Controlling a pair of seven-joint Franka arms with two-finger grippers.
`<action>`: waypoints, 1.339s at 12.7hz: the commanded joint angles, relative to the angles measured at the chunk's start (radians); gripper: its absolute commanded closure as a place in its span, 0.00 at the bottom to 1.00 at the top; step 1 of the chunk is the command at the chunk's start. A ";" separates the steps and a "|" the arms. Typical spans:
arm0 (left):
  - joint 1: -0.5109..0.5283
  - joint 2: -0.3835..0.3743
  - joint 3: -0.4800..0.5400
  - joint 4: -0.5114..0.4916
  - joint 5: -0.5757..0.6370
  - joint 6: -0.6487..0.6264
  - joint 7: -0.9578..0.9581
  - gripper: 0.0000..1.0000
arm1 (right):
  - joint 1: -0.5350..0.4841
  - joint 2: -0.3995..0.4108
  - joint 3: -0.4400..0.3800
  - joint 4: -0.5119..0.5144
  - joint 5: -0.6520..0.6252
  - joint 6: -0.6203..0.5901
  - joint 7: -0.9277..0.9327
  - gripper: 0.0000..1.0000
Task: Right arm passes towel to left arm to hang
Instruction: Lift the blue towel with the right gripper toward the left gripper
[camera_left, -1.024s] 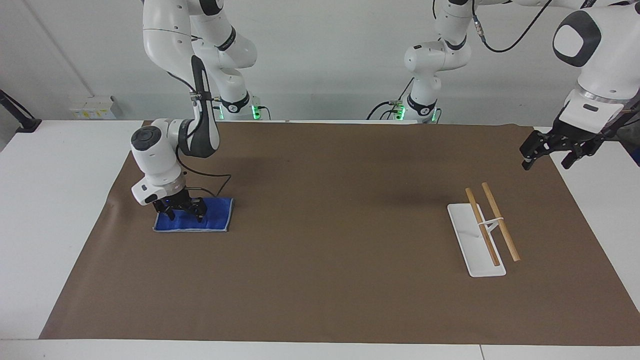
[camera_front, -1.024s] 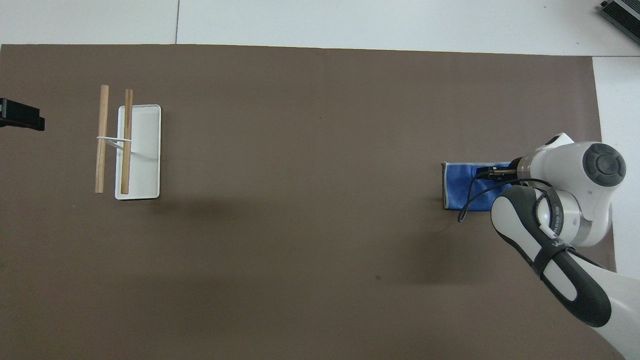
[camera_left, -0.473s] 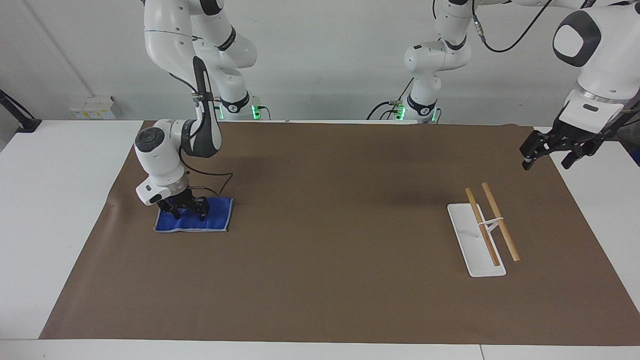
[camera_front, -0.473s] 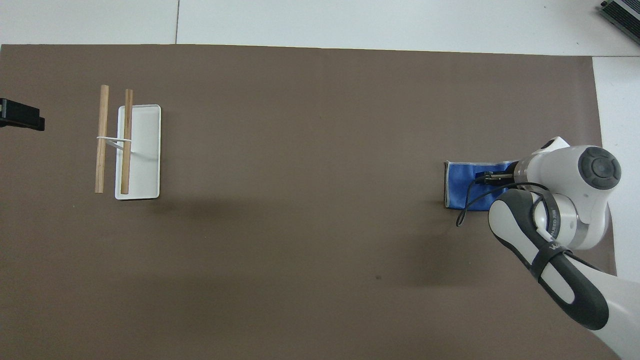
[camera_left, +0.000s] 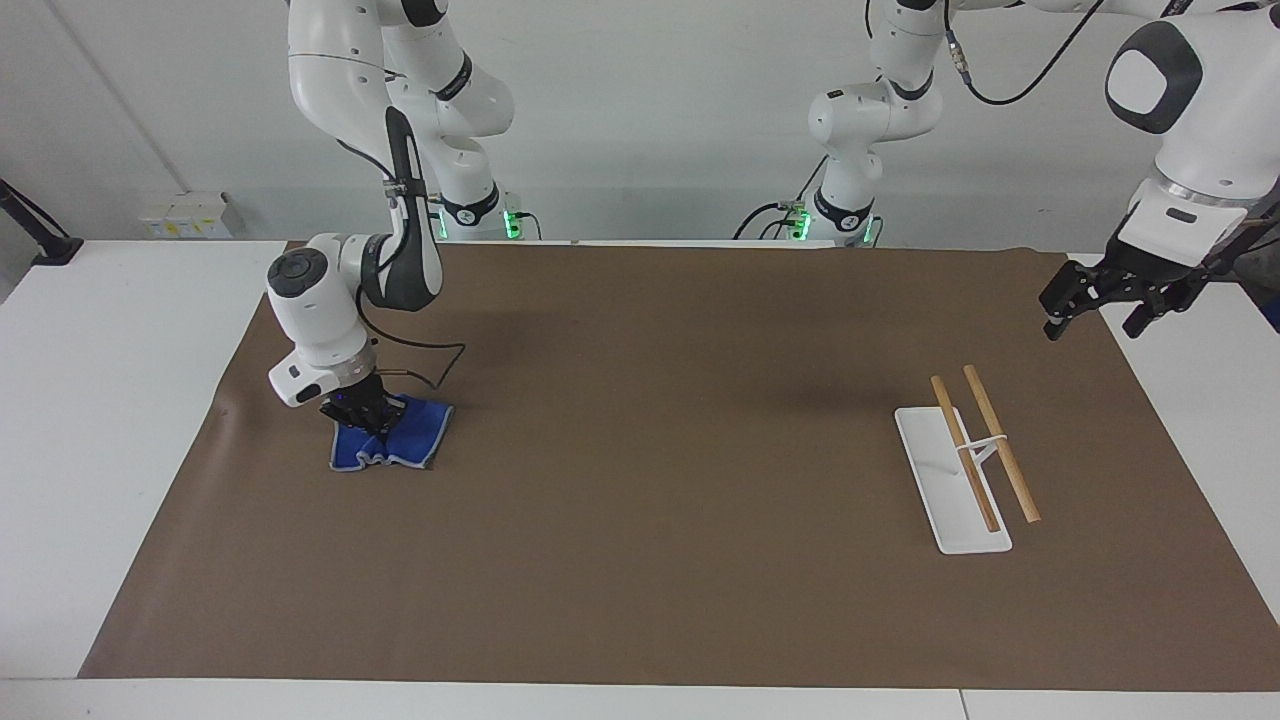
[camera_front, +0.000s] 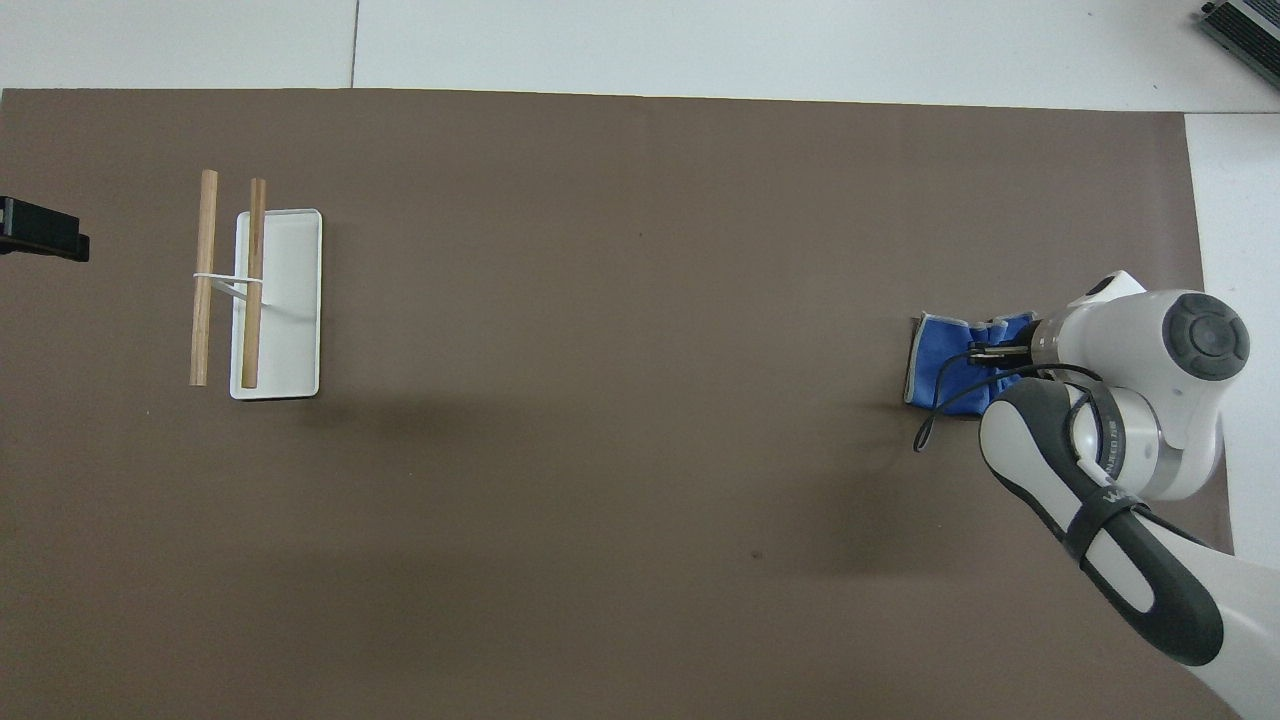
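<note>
The right tool (camera_left: 372, 418) is clamped on the towel (camera_left: 400, 448), which is bunched upward at the pinch point while its lower edge rests on the brown mat (camera_left: 640, 450) covering the worktop (camera_left: 110, 400), toward the right arm's end. The left tool (camera_left: 1095, 305) hangs with its fingers apart over the edge of the mat at the left arm's end, waiting. A white rack (camera_left: 955, 480) with two wooden bars stands on the mat toward the left arm's end, well apart from the towel.
</note>
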 joint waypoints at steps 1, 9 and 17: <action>0.009 -0.032 -0.001 -0.038 -0.010 0.007 0.016 0.00 | -0.002 -0.035 0.004 -0.013 0.003 -0.014 0.009 1.00; 0.009 -0.032 -0.001 -0.038 -0.010 0.007 0.016 0.00 | 0.122 -0.214 0.028 0.103 0.022 -0.269 0.150 1.00; 0.009 -0.032 -0.001 -0.038 -0.010 0.007 0.016 0.00 | 0.142 -0.230 0.192 0.249 0.374 -0.277 0.393 1.00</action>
